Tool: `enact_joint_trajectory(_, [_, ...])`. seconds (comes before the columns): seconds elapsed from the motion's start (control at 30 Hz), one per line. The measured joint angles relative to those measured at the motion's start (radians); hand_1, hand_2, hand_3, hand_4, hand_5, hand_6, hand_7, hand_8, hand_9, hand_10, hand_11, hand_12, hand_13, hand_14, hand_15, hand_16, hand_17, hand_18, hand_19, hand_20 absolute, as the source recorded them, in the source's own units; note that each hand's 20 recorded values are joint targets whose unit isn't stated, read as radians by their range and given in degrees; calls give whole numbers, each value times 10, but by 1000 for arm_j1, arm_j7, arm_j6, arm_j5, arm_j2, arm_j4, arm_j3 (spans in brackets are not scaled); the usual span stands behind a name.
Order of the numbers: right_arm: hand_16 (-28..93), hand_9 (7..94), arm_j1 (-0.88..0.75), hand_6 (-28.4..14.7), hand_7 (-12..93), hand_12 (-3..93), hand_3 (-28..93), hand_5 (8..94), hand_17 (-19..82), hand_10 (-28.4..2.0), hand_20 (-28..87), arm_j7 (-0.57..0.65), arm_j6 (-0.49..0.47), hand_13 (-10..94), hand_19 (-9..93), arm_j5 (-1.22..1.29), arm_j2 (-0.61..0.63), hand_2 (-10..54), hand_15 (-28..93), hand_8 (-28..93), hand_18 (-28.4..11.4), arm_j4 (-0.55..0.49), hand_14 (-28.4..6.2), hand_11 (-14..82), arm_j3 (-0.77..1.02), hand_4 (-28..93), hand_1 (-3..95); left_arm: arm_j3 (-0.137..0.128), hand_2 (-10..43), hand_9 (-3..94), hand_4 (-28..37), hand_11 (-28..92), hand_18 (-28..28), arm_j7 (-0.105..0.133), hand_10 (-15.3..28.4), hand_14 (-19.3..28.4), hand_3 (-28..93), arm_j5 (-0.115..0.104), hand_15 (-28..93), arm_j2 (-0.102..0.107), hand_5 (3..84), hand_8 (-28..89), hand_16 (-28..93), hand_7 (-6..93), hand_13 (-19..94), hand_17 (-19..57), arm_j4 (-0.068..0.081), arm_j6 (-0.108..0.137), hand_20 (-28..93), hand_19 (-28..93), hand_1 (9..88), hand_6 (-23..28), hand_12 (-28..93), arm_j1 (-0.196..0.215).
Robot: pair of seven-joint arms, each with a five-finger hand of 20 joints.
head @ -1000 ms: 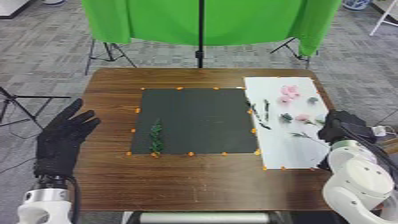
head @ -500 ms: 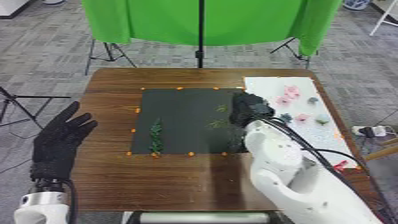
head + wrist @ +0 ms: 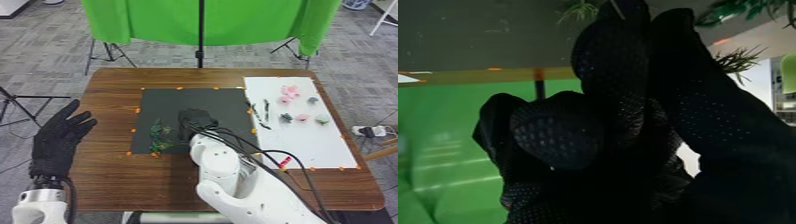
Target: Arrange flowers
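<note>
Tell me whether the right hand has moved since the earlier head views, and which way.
Yes, left: in the head view, the right hand was first at the white sheet's right edge and is now over the black sheet.

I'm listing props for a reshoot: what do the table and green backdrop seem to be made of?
The table looks like smooth wood or laminate, with brown grain streaks across its top. The green backdrop seems to be smooth fabric, since it hangs in folds; which fibre, I can't tell.

You have room over the black mat's [image 3: 167, 100] far end, but green sprigs [image 3: 155, 131] occupy its near-left part.
</note>
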Motion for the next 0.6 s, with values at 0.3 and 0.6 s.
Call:
enact_joint_trajectory(0.3, [169,937,36,0,169,185,723,936,554,-118,577,68,18,891,932,8,-2,-31,717,12,-259,82,-98,477,-47,-274,454,21,89,372,-214,268,236,-19,200,257,754,15,531,-3,380,-86,-65,124,258,-81,4,-21,250,493,246,89,134,-37])
enact_joint_trajectory(0.6, [184,937,35,6,217,154,716,937,576,-116,599,102,15,919,932,23,-4,15,705,-146,-265,81,-98,525,-40,-251,400,30,89,372,-210,268,236,-50,200,257,757,30,531,-17,382,-86,-65,124,258,-81,11,-41,250,493,247,90,134,-64])
